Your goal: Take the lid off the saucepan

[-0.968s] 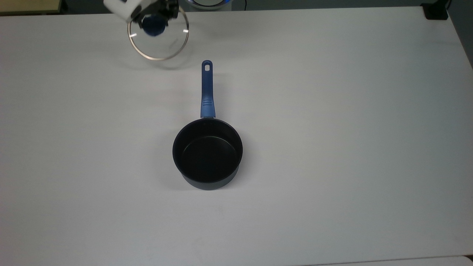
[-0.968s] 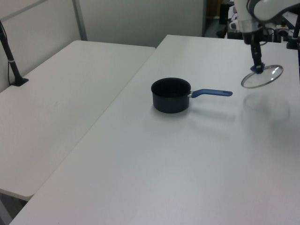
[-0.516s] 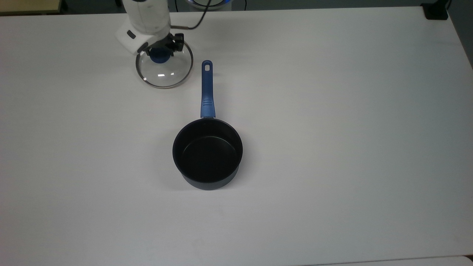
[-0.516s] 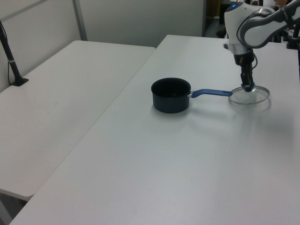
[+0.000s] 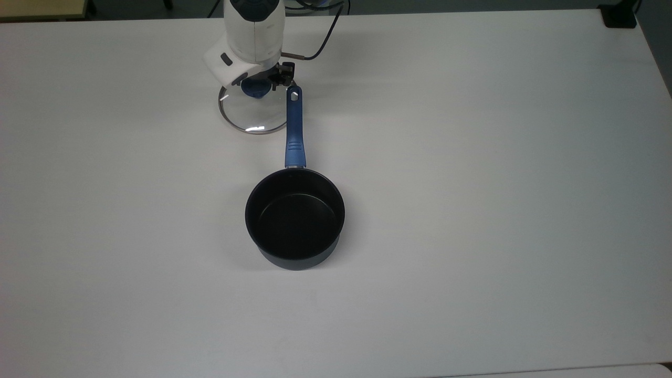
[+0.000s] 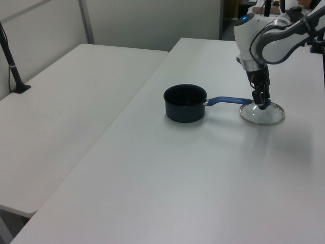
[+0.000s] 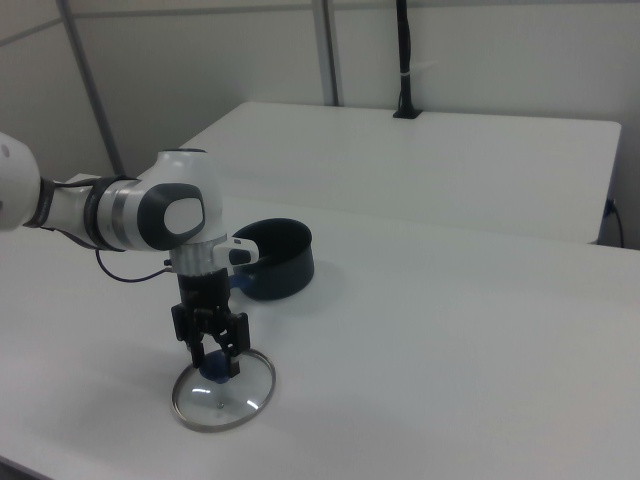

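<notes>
Lid: a round clear glass lid (image 5: 252,113) with a thin metal rim and a blue central knob (image 5: 255,89) is seen flat on the white bench (image 5: 472,157), off the pan; in the top view it lies just to the left of the handle's end, its rim seemingly touching or slightly overlapped by the handle, though that cannot be settled; it is also seen in the left view (image 6: 262,113) and the right view (image 7: 222,393).

Saucepan: a small round dark navy saucepan (image 5: 295,218) with a black inside is stood upright and uncovered near the bench's middle; nothing is seen inside it.

Handle: a long straight blue handle (image 5: 294,126) with a hole at its end is pointed toward the top view's top edge; in the left view it is pointed to the right (image 6: 231,100).

Jaws: the black two-finger gripper (image 7: 212,362) is held vertically over the knob; in the right view the fingers are seen set on either side of the knob, parted about its width; whether the knob is pressed or merely flanked cannot be told.

Arm: the white robot arm (image 6: 264,38) is reached in from the top view's upper edge (image 5: 254,26); a black cable (image 5: 325,37) is trailed beside it.
</notes>
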{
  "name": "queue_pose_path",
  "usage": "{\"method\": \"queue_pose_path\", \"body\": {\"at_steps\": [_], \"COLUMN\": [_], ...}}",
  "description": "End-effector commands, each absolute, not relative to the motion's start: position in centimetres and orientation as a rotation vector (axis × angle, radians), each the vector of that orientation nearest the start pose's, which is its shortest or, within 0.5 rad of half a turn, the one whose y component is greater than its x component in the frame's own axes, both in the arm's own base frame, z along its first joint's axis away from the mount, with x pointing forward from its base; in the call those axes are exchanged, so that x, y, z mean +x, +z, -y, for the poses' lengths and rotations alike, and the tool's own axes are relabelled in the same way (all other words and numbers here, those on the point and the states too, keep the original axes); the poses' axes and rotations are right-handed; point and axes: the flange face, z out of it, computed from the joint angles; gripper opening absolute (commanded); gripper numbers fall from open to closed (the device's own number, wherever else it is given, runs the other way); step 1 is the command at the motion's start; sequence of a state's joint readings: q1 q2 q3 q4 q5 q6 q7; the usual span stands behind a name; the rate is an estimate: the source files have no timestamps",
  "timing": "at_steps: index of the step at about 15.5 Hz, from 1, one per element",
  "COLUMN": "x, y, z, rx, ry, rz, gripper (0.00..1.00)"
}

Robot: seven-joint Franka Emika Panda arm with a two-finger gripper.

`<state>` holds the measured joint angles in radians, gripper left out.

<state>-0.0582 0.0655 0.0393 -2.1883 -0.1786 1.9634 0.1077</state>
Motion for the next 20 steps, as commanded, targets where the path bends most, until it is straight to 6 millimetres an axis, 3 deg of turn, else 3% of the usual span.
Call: {"method": "queue_pose_path", "body": {"at_steps": [1,3,6,8,10,11,14,16,20], "x": [51.0,51.2,51.2,51.5,52.6,53.0,53.7,53.7,54.1], "y": [35.3,37.5,42.6,47.2,52.6,54.9,58.3,60.6,62.3], "z": [3.0,4.1,8.6,12.2,14.0,13.8,11.0,8.8,5.7], "rx": [-3.269,-3.283,-3.290,-3.300,-3.285,-3.272,-3.191,-3.162,-3.156], "ry": [0.472,0.431,0.278,0.148,0.053,0.000,-0.102,-0.082,-0.113], "rz": [-0.134,-0.154,-0.293,-0.407,-0.495,-0.512,-0.489,-0.501,-0.443], "gripper": [1.00,1.00,1.00,1.00,1.00,1.00,1.00,1.00,1.00]}}
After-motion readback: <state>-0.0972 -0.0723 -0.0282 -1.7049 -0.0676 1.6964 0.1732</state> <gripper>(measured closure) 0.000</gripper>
